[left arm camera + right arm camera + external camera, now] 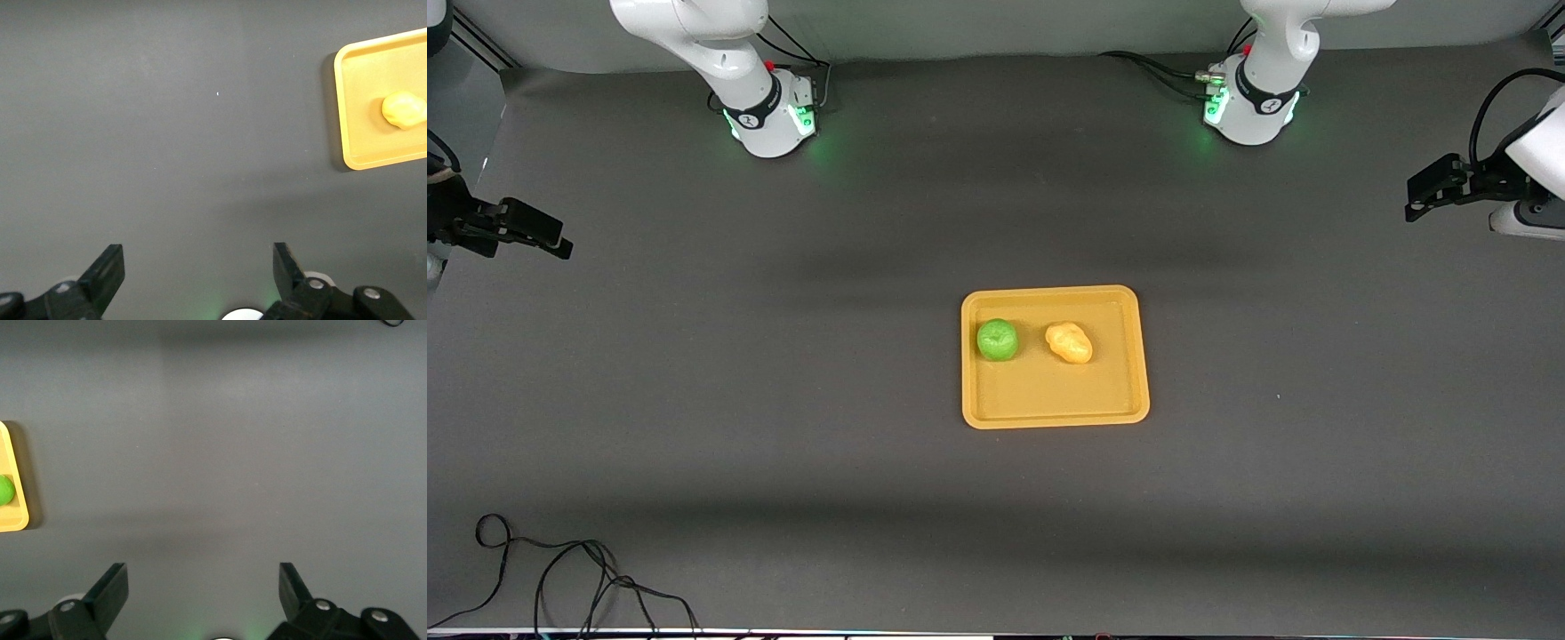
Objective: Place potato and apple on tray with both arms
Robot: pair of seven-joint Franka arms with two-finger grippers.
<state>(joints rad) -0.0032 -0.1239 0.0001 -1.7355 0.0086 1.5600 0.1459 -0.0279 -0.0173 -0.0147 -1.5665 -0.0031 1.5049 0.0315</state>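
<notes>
Nearest the front camera: loose black cable, coiled on the table edge toward the right arm's end, well apart from both grippers.

Table: covered by a dark grey mat, spanning the whole front view.

Right arm and left arm: white, bases lit green along the table edge farthest from the front camera. Both waiting, drawn out to their own ends of the table.

Tray: orange-yellow, rectangular, flat on the mat between the two grippers, well apart from each. Visible in the left wrist view by one short rim and both its corners, and in the right wrist view by the other short rim and both its corners.

Left gripper: hovering over bare mat at the left arm's end of the table. Released, fingers spread wide in the left wrist view, nothing between them.

Right gripper: hovering over bare mat at the right arm's end of the table. Released likewise, fingers spread wide in the right wrist view, nothing between them.

Apple: green, round, resting in the tray, on the side closest to the right gripper, near the rim there. Partly visible in the right wrist view.

Potato: yellow-orange, lumpy, resting in the tray beside the apple, on the side toward the left gripper, not touching the apple. Also visible in the left wrist view. Both well apart from either gripper.
</notes>
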